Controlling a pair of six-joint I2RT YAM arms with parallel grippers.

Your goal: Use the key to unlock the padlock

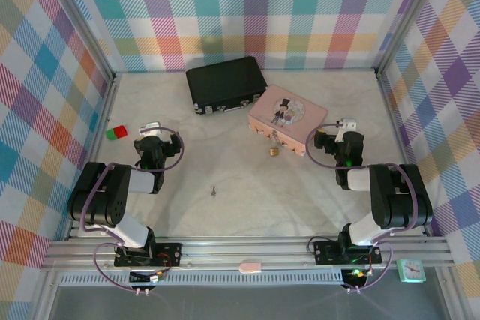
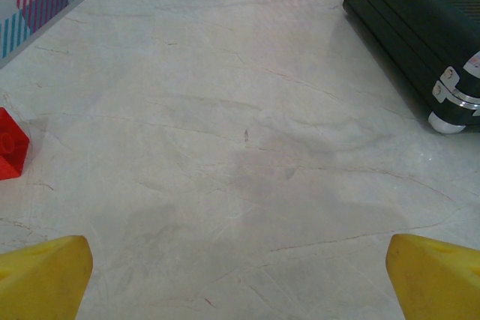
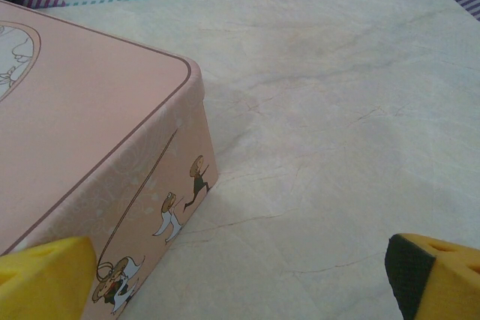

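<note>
The tiny brass padlock (image 1: 274, 150) with its thin silver shackle lies on the table against the near side of the pink box (image 1: 289, 118). The very small dark key (image 1: 214, 190) lies alone on the marble, mid-table, between the two arms. My left gripper (image 1: 150, 130) sits far left of both, open, yellow fingertips (image 2: 45, 279) wide apart over bare table. My right gripper (image 1: 341, 127) is just right of the pink box (image 3: 82, 148), open, its fingertips (image 3: 439, 275) spread with nothing between them.
A black case (image 1: 225, 84) stands at the back, its corner (image 2: 427, 43) in the left wrist view. Red and green blocks (image 1: 116, 133) lie at the far left; the red one (image 2: 9, 144) is near my left gripper. Checked walls enclose the table.
</note>
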